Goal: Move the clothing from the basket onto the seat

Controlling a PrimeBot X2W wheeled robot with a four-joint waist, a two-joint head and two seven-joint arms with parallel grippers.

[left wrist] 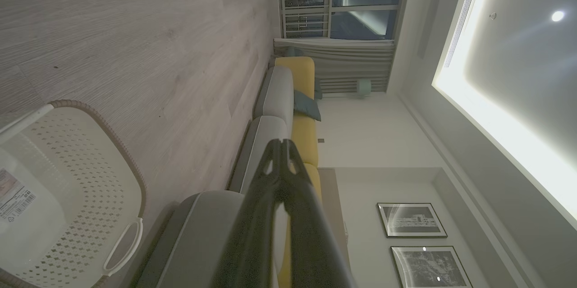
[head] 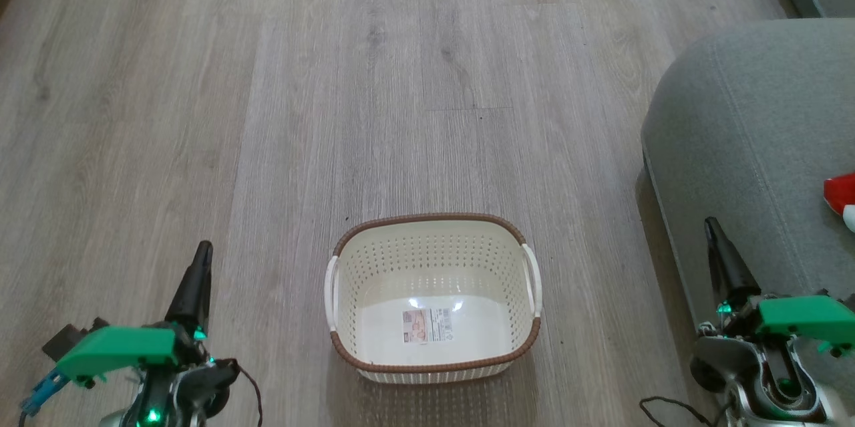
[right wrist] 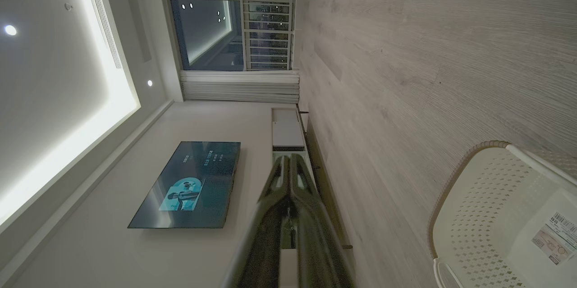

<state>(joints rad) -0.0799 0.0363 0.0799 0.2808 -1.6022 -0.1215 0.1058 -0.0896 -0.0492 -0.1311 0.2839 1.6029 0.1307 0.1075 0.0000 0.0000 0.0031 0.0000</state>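
Note:
The cream basket with its brown rim stands on the wooden floor at bottom centre, holding nothing but a label. A corner of the red and white clothing lies on the grey-green seat at the right edge. My left gripper is shut and points up, left of the basket. My right gripper is shut too, in front of the seat's rounded edge. The left wrist view has the basket, the seat and the shut gripper. The right wrist view has the basket and the shut gripper.
Wooden floor stretches ahead and to the left. A long sofa with yellow cushions runs along the wall past the seat. A wall television and a low cabinet line the opposite wall.

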